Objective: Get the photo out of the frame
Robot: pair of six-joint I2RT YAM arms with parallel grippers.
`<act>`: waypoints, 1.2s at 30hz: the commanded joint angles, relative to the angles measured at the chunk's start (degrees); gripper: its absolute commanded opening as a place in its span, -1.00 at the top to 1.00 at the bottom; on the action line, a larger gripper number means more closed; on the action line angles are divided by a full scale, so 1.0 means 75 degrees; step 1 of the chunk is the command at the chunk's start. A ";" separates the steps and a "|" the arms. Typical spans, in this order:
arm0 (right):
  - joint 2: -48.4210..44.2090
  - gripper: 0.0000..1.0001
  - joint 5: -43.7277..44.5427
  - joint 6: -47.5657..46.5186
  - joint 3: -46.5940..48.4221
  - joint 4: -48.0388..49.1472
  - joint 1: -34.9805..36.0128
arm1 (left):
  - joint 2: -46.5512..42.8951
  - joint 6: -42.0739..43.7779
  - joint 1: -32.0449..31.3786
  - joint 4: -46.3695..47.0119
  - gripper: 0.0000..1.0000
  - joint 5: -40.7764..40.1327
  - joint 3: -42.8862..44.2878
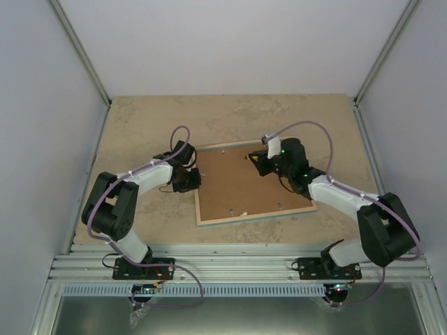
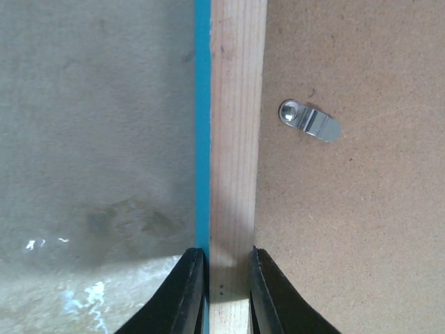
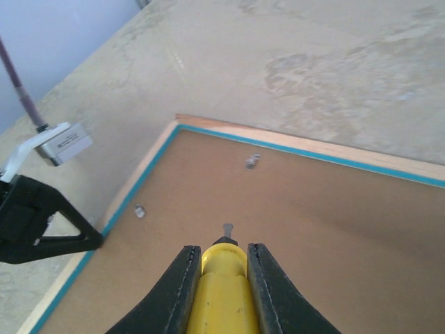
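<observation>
The frame [image 1: 251, 217] lies face down mid-table, with its light wood back rim [image 2: 236, 139] and turquoise edge [image 2: 202, 125] showing. A brown backing board [image 1: 241, 185] fills it, so the photo is hidden. My left gripper [image 2: 228, 268] is shut on the frame's left rim, one finger on each side. My right gripper [image 3: 222, 254] is shut on a yellow screwdriver [image 3: 222, 292]. Its metal tip [image 3: 227, 230] points at the backing board [image 3: 334, 229] near the far left corner.
Small metal clips sit on the backing board: one [image 2: 309, 122] by the left rim, one near the far left corner, more along the near rim. The beige stone-look table [image 1: 140, 125] surrounds the frame, bounded by grey walls and a metal rail in front.
</observation>
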 commanded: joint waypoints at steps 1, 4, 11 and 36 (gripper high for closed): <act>-0.0650 0.99 -0.0462 0.0262 -0.0411 0.0015 -0.0736 | -0.0193 0.0219 0.0189 -0.0251 0.75 -0.0231 -0.0010; -0.1060 0.99 -0.0777 0.0476 -0.0675 0.0081 -0.1427 | -0.0298 0.0247 0.0242 -0.0273 0.69 -0.0378 0.0021; -0.1695 0.99 -0.1887 0.1557 -0.1491 0.0896 -0.3266 | -0.0797 0.0372 0.0269 -0.0443 0.14 -0.0951 0.0250; 0.0531 0.98 -0.2673 0.5344 -0.3006 0.4747 -0.7372 | -0.2086 0.1063 0.0781 -0.0060 -0.63 -0.2662 -0.0011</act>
